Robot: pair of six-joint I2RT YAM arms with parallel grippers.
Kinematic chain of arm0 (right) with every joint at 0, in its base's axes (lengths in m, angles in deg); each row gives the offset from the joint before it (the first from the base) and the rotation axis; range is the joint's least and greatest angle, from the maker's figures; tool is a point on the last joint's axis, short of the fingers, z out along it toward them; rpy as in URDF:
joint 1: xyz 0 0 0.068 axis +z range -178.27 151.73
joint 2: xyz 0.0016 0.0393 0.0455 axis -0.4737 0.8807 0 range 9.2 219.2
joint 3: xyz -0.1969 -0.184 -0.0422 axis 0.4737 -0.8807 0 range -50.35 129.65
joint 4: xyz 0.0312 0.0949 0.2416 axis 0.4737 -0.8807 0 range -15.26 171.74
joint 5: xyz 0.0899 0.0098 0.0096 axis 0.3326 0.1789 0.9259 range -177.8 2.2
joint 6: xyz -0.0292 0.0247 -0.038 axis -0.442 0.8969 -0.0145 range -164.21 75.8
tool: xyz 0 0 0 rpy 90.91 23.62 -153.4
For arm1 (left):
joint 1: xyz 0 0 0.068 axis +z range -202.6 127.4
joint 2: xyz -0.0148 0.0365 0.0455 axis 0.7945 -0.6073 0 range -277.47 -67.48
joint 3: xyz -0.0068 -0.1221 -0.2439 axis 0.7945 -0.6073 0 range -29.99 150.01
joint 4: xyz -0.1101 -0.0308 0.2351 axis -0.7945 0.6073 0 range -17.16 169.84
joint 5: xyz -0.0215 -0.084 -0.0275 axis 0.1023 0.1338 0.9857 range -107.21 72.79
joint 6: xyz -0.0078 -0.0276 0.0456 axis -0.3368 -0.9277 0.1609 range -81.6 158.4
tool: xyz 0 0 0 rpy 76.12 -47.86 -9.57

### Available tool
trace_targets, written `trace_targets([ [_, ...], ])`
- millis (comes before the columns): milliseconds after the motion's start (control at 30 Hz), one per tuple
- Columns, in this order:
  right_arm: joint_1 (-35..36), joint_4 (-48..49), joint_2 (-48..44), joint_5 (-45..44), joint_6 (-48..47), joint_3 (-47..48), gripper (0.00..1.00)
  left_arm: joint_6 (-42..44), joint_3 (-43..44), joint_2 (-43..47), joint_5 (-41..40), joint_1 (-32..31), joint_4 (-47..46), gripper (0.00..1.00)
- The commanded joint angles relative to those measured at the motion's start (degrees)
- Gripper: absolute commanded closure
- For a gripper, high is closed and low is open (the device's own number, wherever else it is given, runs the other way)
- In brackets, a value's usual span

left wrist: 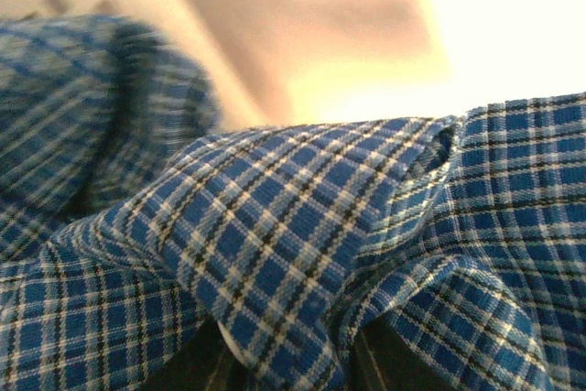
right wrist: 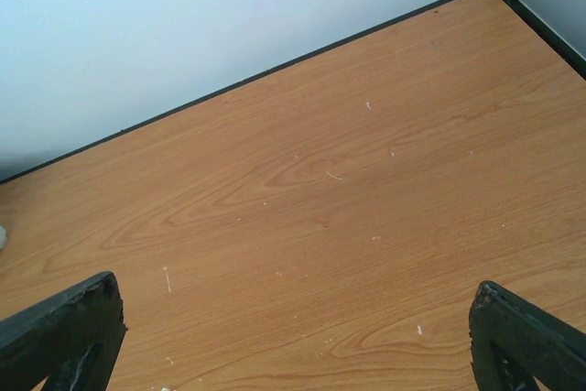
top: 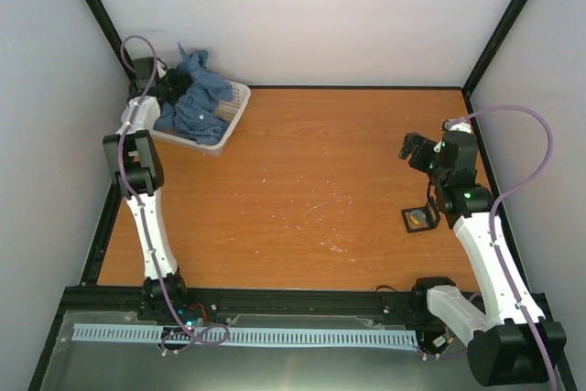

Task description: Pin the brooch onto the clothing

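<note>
Cloth is bunched up in the far left corner, where a blue checked shirt (top: 197, 103) lies all crumpled in a white plastic basket (top: 236, 109). The basket sits on a flat orange-brown wooden desk (top: 302, 180), right by the back wall.

The left arm reaches over into the basket. Its left fingers (left wrist: 385, 368) are down in the shirt, and the cloth covers most of them. From the wrist camera I can only see two dark bits at the bottom. A fold of the blue checked shirt runs down between them and looks pinched there, so the fingers seem closed on that fold.

On the other side of the desk there is a small black square box (top: 406, 220) with its lid open. A tiny golden-brown metal brooch (top: 422, 218) lies inside it. The box is on the right side of the desk, just beside the right arm and well apart from the shirt.

The right fingers (right wrist: 64, 331) hang up above bare wood. They are spread as wide as can be and hold nothing.
</note>
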Motion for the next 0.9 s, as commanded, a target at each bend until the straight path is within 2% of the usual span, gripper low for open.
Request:
trace_targets([
  [0, -0.43, -1.09, -1.97, -0.16, 0.15, 1.11, 0.0, 1.62, 7.55, 5.3, 8.29, 0.28, -0.76, 0.99],
  [133, -0.43, -0.47, -2.79, -0.14, -0.39, -0.43, 0.0, 5.81, -5.34, 21.36, 8.4, -0.35, -7.95, 0.99],
  [233, -0.38, -0.43, -2.73, 2.41, -2.11, -1.16, 0.0, 9.52, -12.95, 32.5, 9.57, -0.75, -9.38, 0.99],
  [400, 0.18, 2.11, -0.35, 18.5, -4.2, -4.36, 0.0, 18.51, -19.47, 47.1, 13.92, -6.04, -8.9, 0.99],
  [533, 2.89, 0.72, 8.27, 24.08, -3.11, -4.93, 0.0, 24.48, -25.39, 53.81, 17.77, -13.63, -8.7, 0.99],
  [700, 6.14, -4.4, 20.71, 19.87, -1.9, -1.64, 0.0, 26.09, -34.63, 57.53, 18.98, -22.25, -8.89, 0.99],
  [867, 6.21, -4.29, 26.31, 17.83, 2.18, -3.63, 0.0, 28.07, -38.76, 59.72, 18.69, -25.56, -8.42, 0.99],
])
